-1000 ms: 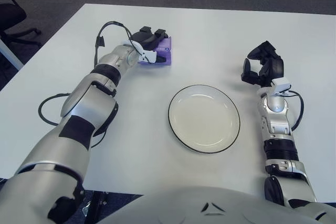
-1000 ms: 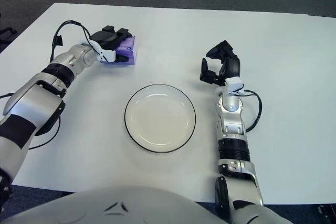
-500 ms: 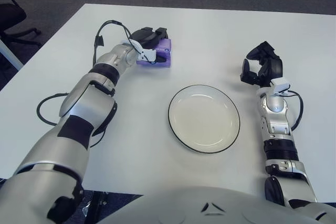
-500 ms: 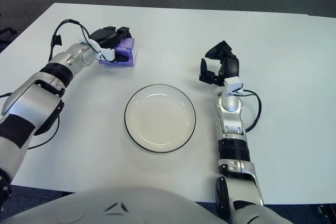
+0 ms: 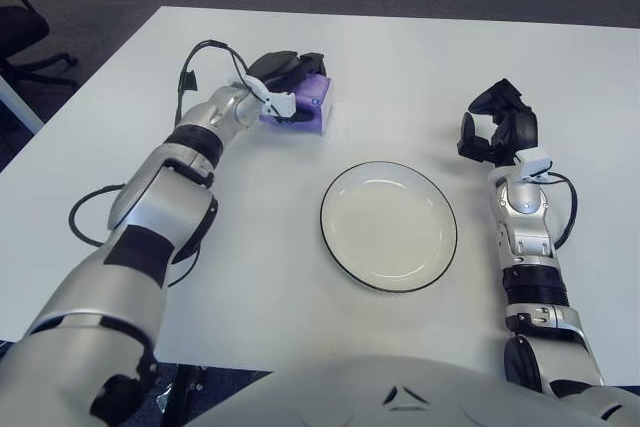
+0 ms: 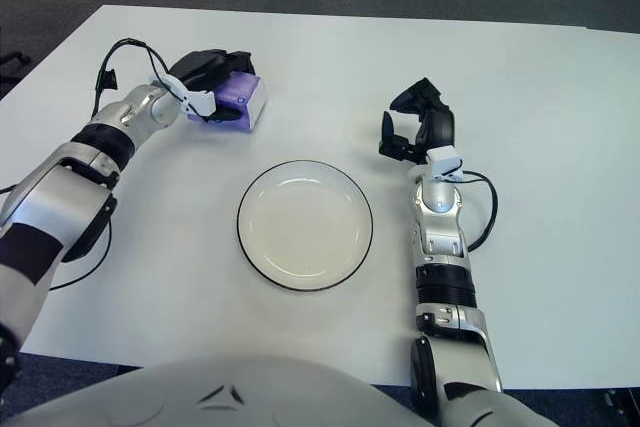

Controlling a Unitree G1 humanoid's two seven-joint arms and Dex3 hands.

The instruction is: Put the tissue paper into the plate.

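- The plate (image 5: 389,226) is set on the white table (image 5: 420,67), and is taken as the landmark.
- The right hand (image 5: 497,127) is parked just right of the plate, fingers curled on nothing.
- The tissue paper (image 5: 305,107), a purple pack up-left of the plate, is gripped by the left hand (image 5: 282,75), so a carry down-right is called for.

Left hand (image 6: 208,71): fingers closed around the purple tissue pack (image 6: 238,100), which is tilted (one side lifted off the table (image 6: 560,147)).
Plate (image 6: 305,224): near the middle, well apart from the pack.
Right hand (image 6: 417,124): beside the plate, fingers curled, holding nothing.
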